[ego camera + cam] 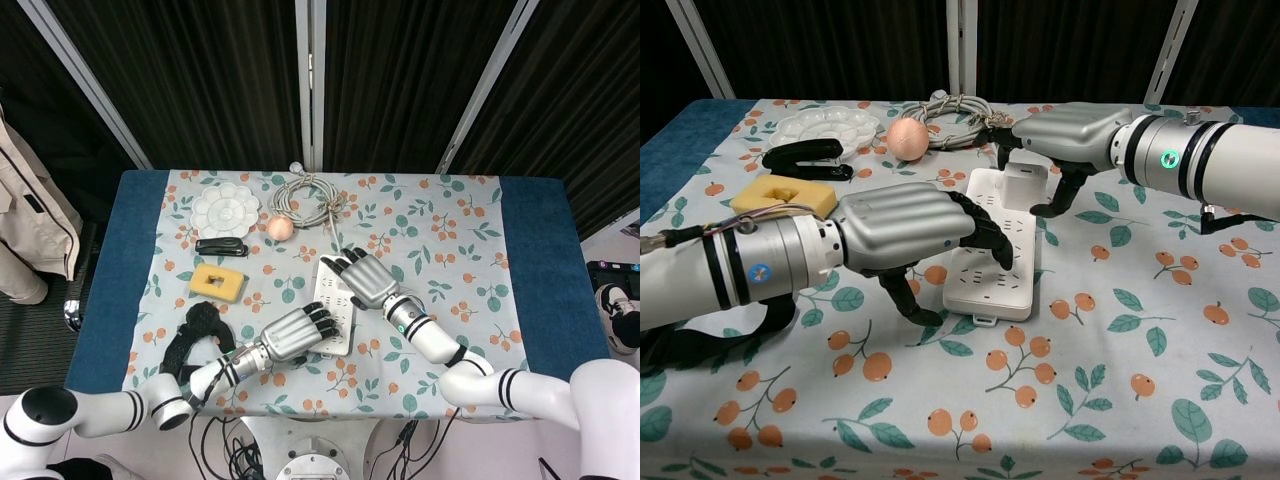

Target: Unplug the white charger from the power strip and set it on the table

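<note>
1. Head view: the white rectangular plastic power strip (333, 310) lies mid-table, long axis running from near edge to far edge. The left hand (297, 333) rests fingers-spread on its near end, gripping nothing. The right hand (364, 279) covers its far end; its grasp cannot be told.

2. Chest view: the small white charger cube (1024, 184) stands upright, not yet unplugged, at the strip's far end; the right hand's fingers (1072, 186) curl about it. Pulling out and setting down remain.

Left hand (910, 235) blocks near end of power strip (992, 262); right hand (1065, 140) crowds charger (1024, 184). Sponge (785, 197), stapler (805, 157), ball (906, 137) clutter left side; open cloth (1160, 330) lies right.
</note>
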You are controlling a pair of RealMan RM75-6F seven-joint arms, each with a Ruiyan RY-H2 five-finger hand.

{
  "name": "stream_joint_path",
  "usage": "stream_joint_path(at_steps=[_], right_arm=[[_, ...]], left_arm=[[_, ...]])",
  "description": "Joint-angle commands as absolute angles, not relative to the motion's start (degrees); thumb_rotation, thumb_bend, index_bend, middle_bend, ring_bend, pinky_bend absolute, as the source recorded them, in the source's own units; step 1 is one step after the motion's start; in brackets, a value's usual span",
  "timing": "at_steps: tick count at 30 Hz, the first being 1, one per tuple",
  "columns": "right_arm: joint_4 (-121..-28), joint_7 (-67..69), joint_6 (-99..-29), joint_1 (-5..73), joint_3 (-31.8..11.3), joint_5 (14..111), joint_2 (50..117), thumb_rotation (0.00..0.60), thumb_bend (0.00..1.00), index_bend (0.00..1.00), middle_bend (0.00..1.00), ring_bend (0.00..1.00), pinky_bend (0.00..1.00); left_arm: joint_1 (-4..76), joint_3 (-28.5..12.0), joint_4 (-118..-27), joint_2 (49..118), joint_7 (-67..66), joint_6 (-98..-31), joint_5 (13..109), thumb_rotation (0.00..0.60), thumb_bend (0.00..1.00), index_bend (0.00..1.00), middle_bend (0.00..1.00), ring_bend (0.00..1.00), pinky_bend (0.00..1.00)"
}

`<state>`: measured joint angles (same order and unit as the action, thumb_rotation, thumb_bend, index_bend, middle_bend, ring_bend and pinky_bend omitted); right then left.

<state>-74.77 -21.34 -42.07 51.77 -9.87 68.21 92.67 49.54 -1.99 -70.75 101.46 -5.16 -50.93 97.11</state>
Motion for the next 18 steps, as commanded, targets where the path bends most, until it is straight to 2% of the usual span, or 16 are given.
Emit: stream_joint_path(at_steps=[1,8,18], right_arm=[[-72.46,-21.37,-42.52,52.30,-9.13,69.19,94.31,0.600,0.24,0.08,0.24,0.12,0.19],[-68.52,-18.03,-44.56,52.21,-8.74,71.84,96.95,0.600,0.24,0.19,0.31,0.19,0.25],[-65.29,-15.40,-46.14,52.08,-7.68,75.16,98.44,0.600,0.30,0.45,0.46,0.33,0.33]], left_arm=[[49.52,-1.70,-70.20,101.89,-4.57,-51.69,97.06,0.600,0.16,0.26,0.25,0.17,0.18],[49.92,-0.92,-68.68,102.74,-2.90,-52.68,97.05,0.600,0.16,0.26,0.25,0.17,0.18],[50.46,-0.32,-67.38,103.35,-1.55,-53.33,96.61,0.600,0.17,0.26,0.25,0.17,0.18]])
